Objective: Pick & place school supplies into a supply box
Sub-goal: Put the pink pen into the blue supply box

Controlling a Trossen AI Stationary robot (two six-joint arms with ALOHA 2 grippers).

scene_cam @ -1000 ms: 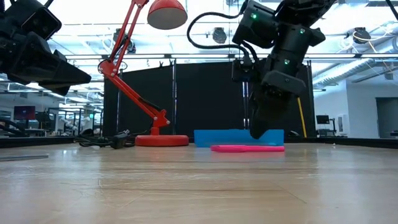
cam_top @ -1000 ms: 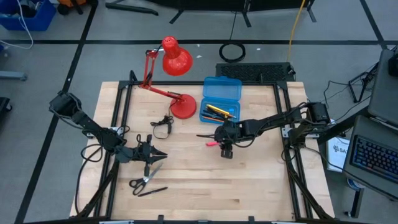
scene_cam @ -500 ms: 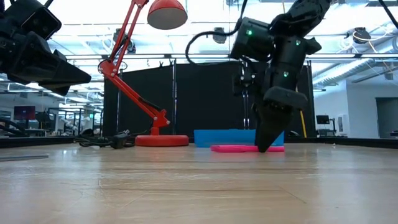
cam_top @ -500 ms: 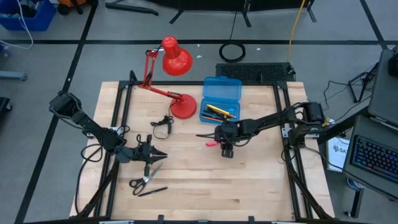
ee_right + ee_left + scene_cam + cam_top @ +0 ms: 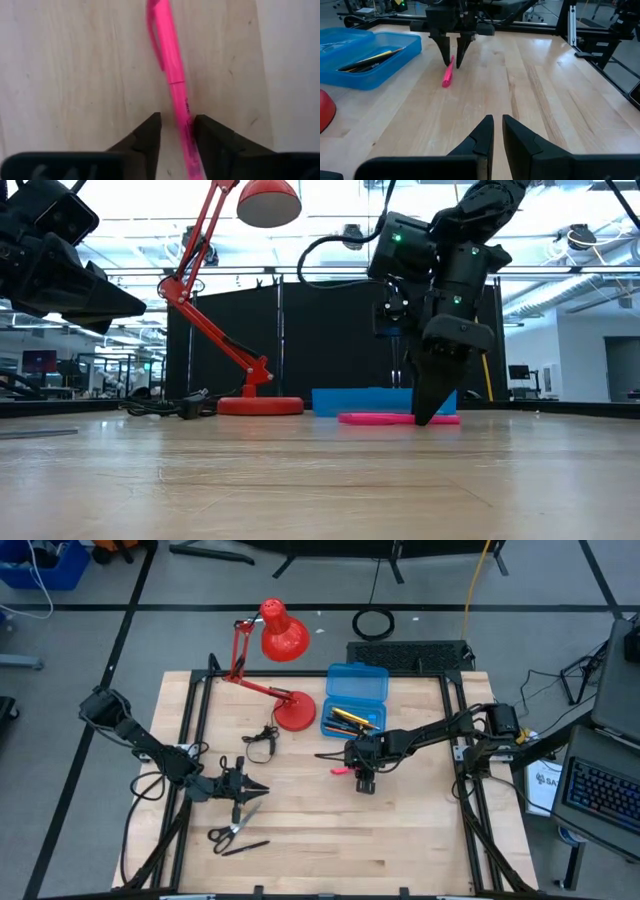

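A pink pen [image 5: 341, 771] [image 5: 171, 75] lies flat on the wood in front of the open blue supply box [image 5: 355, 700], which holds black pens and a yellow and an orange one. My right gripper [image 5: 357, 769] [image 5: 425, 418] points down over the pen's right end, open, one finger on each side of the barrel [image 5: 451, 64]; I cannot tell whether a finger touches it. Black-handled scissors [image 5: 234, 829] and a black pen [image 5: 246, 847] lie near the table's front left. My left gripper [image 5: 250, 786] [image 5: 497, 131] hovers shut just above them.
A red desk lamp [image 5: 283, 635] stands on its base [image 5: 295, 712] left of the box. A small black wire loop [image 5: 262, 740] lies beside the base. A thin black cable sticks out just left of my right gripper. Bare wood spans the table's near half.
My right gripper has come down onto the pink pen until its fingertips reach table level. The pen has stayed where it was. My left arm has kept still.
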